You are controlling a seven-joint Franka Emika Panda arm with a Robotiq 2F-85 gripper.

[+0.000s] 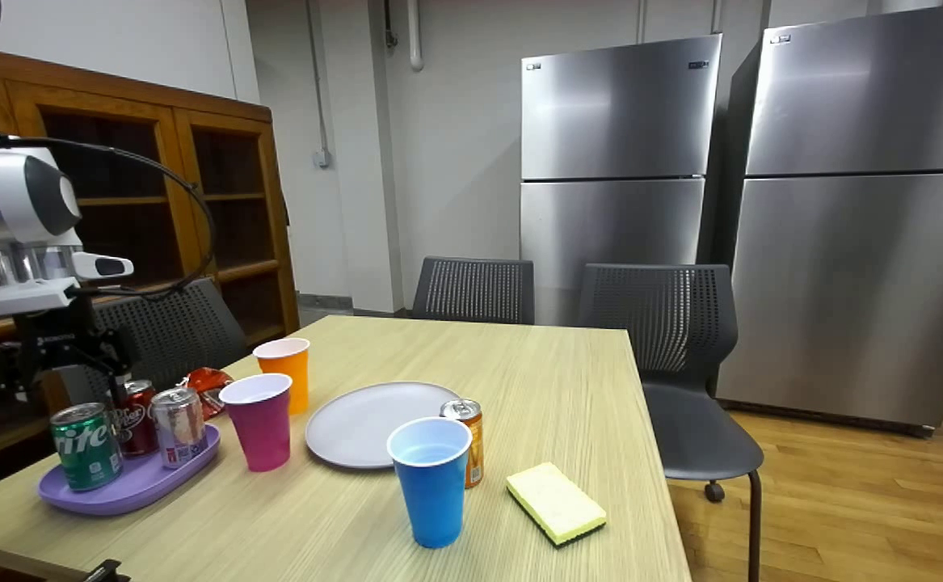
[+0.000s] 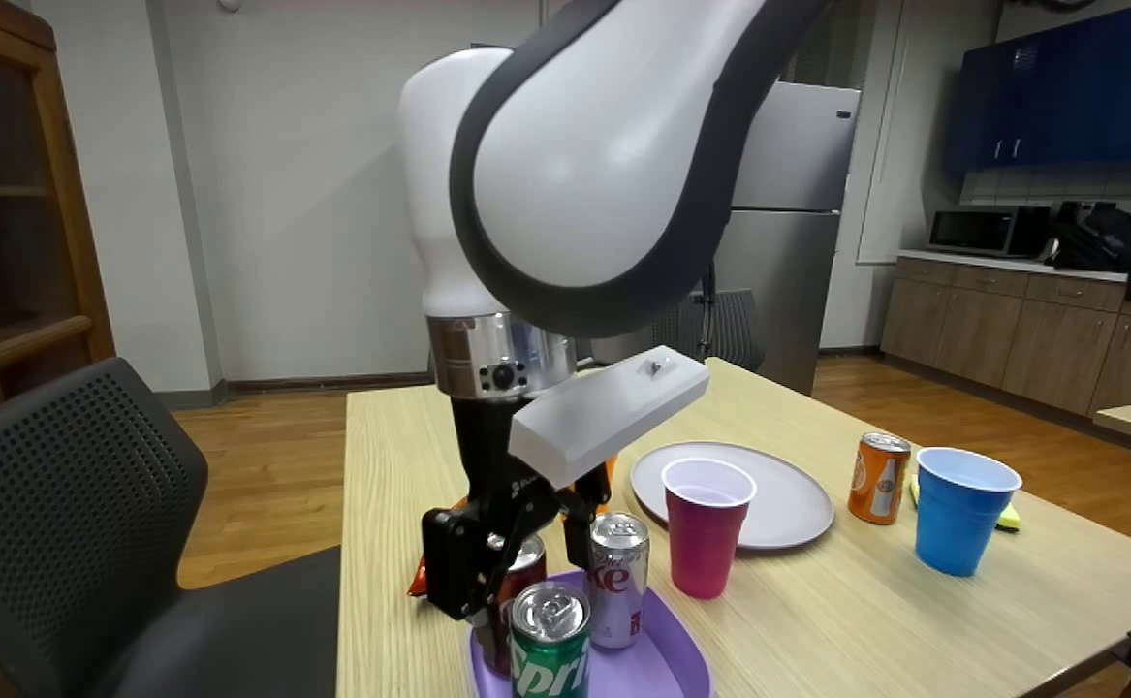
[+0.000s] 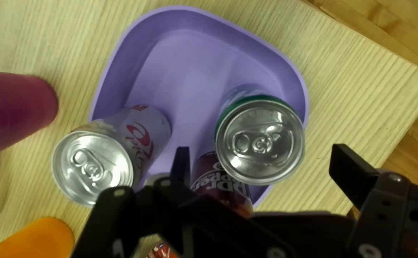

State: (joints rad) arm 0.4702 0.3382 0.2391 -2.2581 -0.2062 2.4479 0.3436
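My gripper (image 3: 260, 160) is open, its black fingers (image 3: 181, 163) wide apart over a purple tray (image 3: 191, 57). Three upright cans stand in the tray. Nearest is the dark red Dr Pepper can (image 3: 223, 181), partly hidden under the gripper in the wrist view and seen close by the fingers in both exterior views; whether they touch it I cannot tell. The green Sprite can (image 3: 260, 141) shows its silver lid between the fingertips in the wrist view. A silver Diet Coke can (image 3: 92, 168) stands just outside the finger on the tray's inner side.
Close to the tray are a magenta cup (image 1: 261, 424), an orange cup (image 1: 287, 372) and a red snack bag (image 1: 208, 388). A grey plate (image 1: 358, 428), orange can (image 1: 471, 444), blue cup (image 1: 432, 493) and yellow sponge (image 1: 556, 501) lie farther along the table. Chairs stand around it.
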